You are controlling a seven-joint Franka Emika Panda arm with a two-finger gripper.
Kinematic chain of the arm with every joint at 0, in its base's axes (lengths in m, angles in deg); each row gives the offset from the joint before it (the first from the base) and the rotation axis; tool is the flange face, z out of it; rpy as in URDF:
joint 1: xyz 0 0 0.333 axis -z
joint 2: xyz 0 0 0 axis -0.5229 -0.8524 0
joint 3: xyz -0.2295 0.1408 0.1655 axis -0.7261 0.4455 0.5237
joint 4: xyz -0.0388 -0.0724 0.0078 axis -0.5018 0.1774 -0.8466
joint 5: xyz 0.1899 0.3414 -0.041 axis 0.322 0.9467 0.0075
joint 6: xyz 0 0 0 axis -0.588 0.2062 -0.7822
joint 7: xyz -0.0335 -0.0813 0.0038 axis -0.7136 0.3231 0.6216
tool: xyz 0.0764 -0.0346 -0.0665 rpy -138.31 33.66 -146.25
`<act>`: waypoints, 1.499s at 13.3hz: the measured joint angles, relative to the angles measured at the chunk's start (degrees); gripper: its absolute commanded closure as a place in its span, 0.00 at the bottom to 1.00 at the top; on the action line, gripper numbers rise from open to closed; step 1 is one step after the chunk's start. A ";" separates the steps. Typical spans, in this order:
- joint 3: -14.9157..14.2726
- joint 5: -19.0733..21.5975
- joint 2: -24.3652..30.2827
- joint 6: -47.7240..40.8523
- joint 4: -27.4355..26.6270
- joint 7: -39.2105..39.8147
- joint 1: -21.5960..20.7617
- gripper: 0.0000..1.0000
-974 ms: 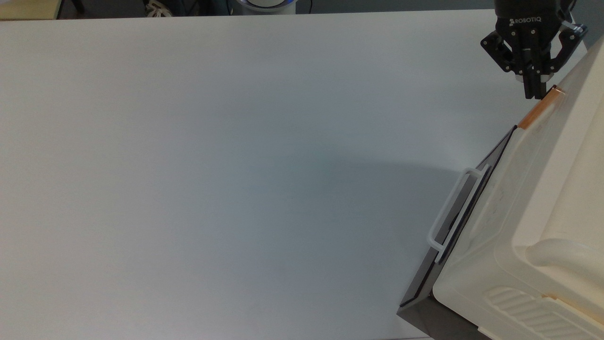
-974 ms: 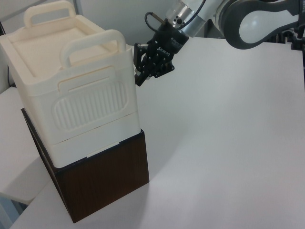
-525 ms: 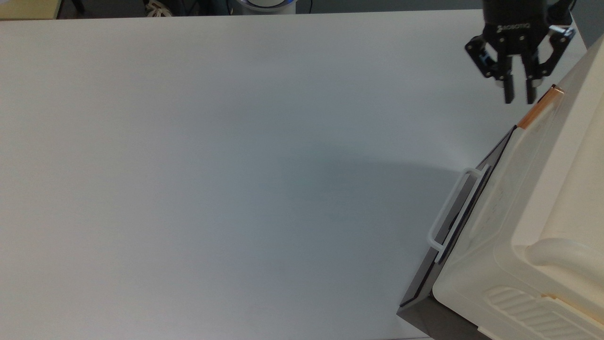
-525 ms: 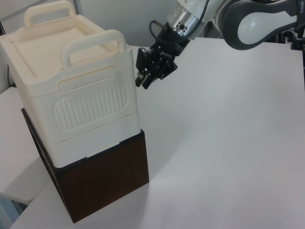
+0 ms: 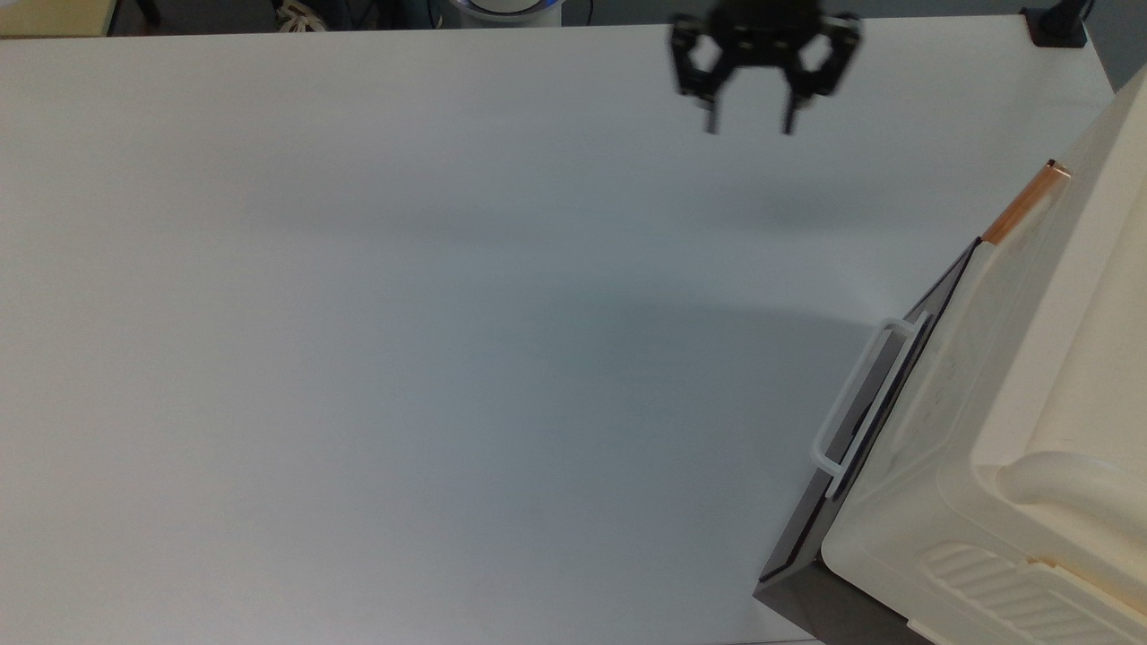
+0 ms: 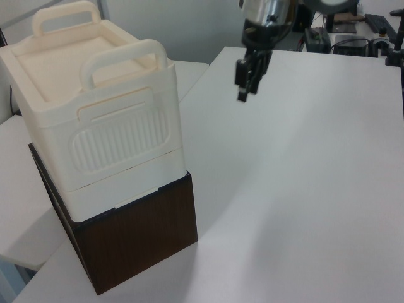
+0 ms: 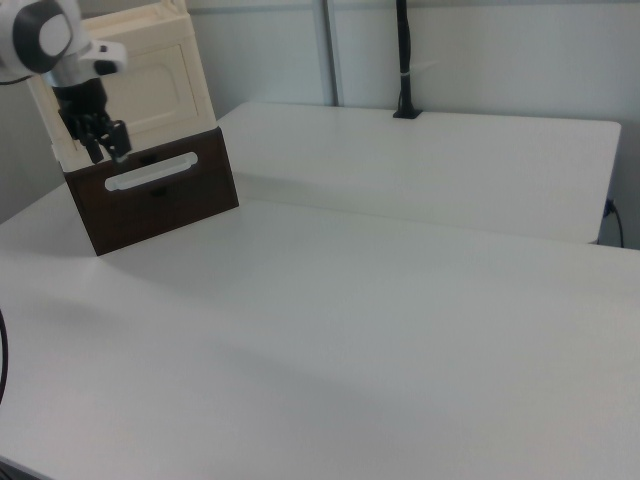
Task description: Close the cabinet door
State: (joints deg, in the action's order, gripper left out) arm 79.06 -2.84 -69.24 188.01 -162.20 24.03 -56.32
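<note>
cream cabinet (image 5: 1057, 376) sat on a dark unit (image 6: 136, 237) at the top view's right edge, its door (image 7: 150, 85) flush against the front, white handle at the middle. farther off, the gripper (image 5: 751, 127) hung over the white table (image 5: 403, 340), fingers spread, holding nothing.

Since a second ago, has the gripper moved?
Yes. In the top view the gripper has moved left, away from the orange wood edge at the cabinet's corner, and now hangs open over the table.
</note>
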 measured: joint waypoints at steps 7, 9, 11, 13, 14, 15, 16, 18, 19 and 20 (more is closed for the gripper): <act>1.58 -0.55 9.56 -13.44 -0.74 14.84 22.26 0.00; 1.64 -0.55 11.62 -13.89 -1.31 17.34 26.96 0.00; 1.72 -0.55 11.86 -13.89 -1.80 18.02 29.26 0.00; 1.73 -0.55 11.59 -13.89 -2.61 18.45 30.94 0.00; 1.74 -0.78 11.49 -13.89 -2.74 18.47 31.19 0.00; 1.74 -1.24 11.45 -13.89 -2.76 18.47 31.29 0.00; 1.74 -1.67 11.44 -13.89 -2.76 18.47 31.32 0.00; 1.73 -2.49 11.42 -13.89 -2.76 18.47 31.44 0.00; 1.73 -2.87 11.39 -13.89 -2.76 18.47 31.51 0.00; 1.73 -2.96 11.37 -13.88 -2.76 18.47 31.51 0.00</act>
